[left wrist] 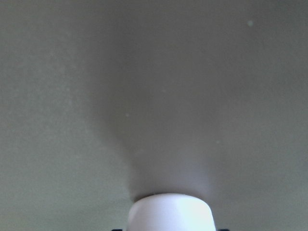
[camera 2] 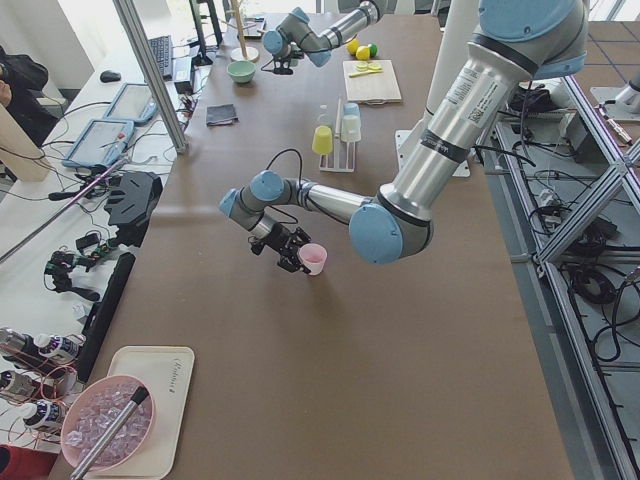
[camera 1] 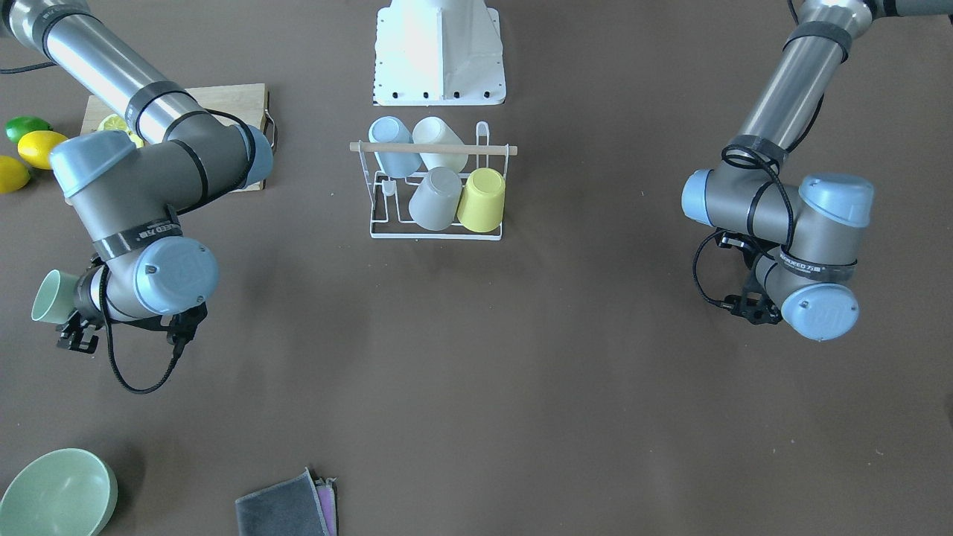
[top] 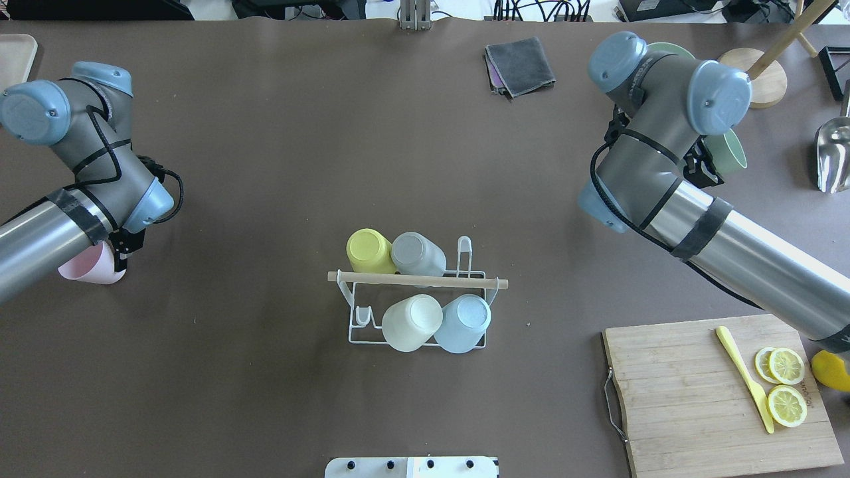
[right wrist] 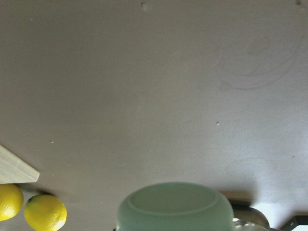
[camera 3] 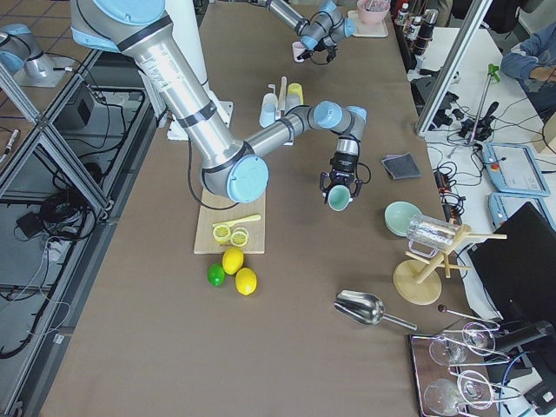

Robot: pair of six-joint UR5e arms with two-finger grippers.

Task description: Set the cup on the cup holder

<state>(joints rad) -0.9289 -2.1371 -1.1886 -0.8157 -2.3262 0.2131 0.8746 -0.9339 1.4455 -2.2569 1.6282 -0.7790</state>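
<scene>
The cup holder (top: 417, 281), a white wire rack with a wooden rod, stands mid-table and carries yellow, grey, cream and light blue cups upside down; it also shows in the front view (camera 1: 434, 149). My left gripper (top: 118, 255) is shut on a pink cup (top: 91, 269), standing on the table well to the rack's left; this cup also shows in the left side view (camera 2: 314, 259) and the left wrist view (left wrist: 171, 212). My right gripper (top: 705, 162) is shut on a pale green cup (top: 728, 151), far right of the rack; this cup also shows in the front view (camera 1: 51, 296) and the right wrist view (right wrist: 175, 207).
A wooden cutting board (top: 684, 398) with lemon slices and a yellow knife lies at the near right. Whole lemons and a lime (camera 1: 30, 149) lie beside it. A green bowl (camera 1: 56, 491), grey cloths (top: 520, 63), a wooden mug tree (top: 764, 79) and a metal scoop (top: 833, 153) stand at the far side.
</scene>
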